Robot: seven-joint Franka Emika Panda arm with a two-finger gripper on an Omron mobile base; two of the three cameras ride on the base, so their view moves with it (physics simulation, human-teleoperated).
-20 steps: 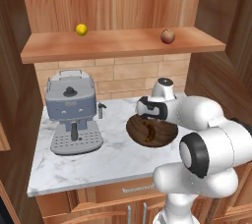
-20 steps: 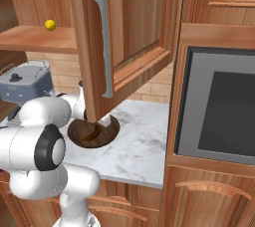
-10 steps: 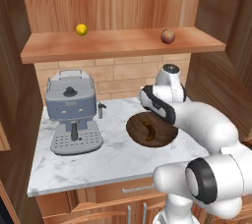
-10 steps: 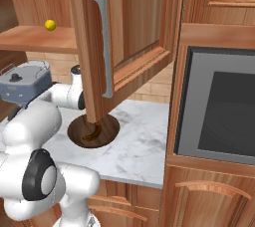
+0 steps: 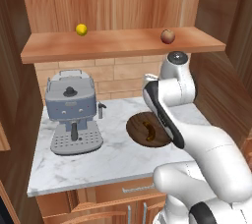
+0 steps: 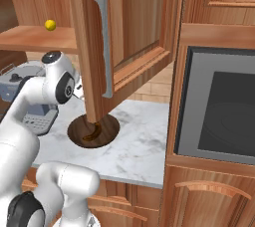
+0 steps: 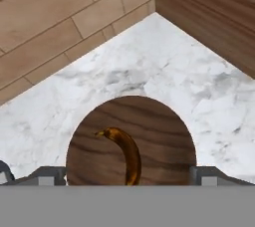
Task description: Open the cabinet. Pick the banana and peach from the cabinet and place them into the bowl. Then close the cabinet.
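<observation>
From my station I count one cabinet (image 6: 134, 32), its door swung open at the upper centre of the right base view with one long silver handle (image 6: 103, 47) showing. One white arm (image 5: 197, 144) rises from the lower right of the left base view, bends at an elbow just under the shelf (image 5: 118, 46), and folds back down over the counter (image 5: 108, 154). One coffee machine (image 5: 71, 112) stands at centre left.

One bowl (image 5: 140, 125) sits on the marble at centre, partly behind the arm. One peach (image 5: 168, 36) rests on the shelf at upper right. One banana (image 7: 127, 151), curved and brownish-yellow, lies inside the bowl. One round yellow fruit (image 5: 81, 29), possibly a lemon, sits at upper left on the shelf.

In the hand view the gripper (image 7: 128, 175) looks straight down on the bowl, fingers (image 7: 47, 175) spread wide and holding nothing.
</observation>
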